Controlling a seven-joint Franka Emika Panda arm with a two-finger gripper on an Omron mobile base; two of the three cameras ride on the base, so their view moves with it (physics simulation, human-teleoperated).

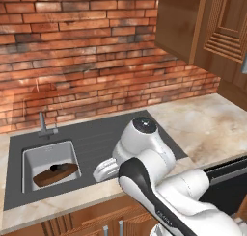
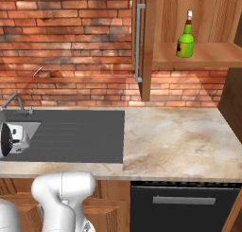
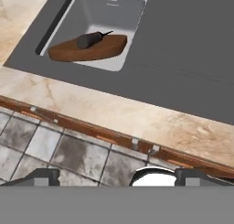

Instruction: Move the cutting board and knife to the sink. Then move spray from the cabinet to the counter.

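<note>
Left base view: the cutting board [image 1: 55, 175] lies in the sink [image 1: 29, 159], its long axis running left to right and tilted, the right end riding higher against the basin wall. A dark knife [image 1: 59, 168] rests on top of it. The white arm bulks in the near foreground over the table [image 1: 212, 129].

Right base view: the spray [image 2: 185, 40] stands upright on the shelf of the open cabinet [image 2: 198, 56], nozzle at the top, well above the table and far right of the sink.

Hand view: the gripper [image 3: 116, 177] hangs out past the near table edge, over tiled floor [image 3: 55, 147]. Its jaws stand wide apart, holding nothing, touching nothing. Ahead, the board sits slanted in the basin with the knife along it.
</note>
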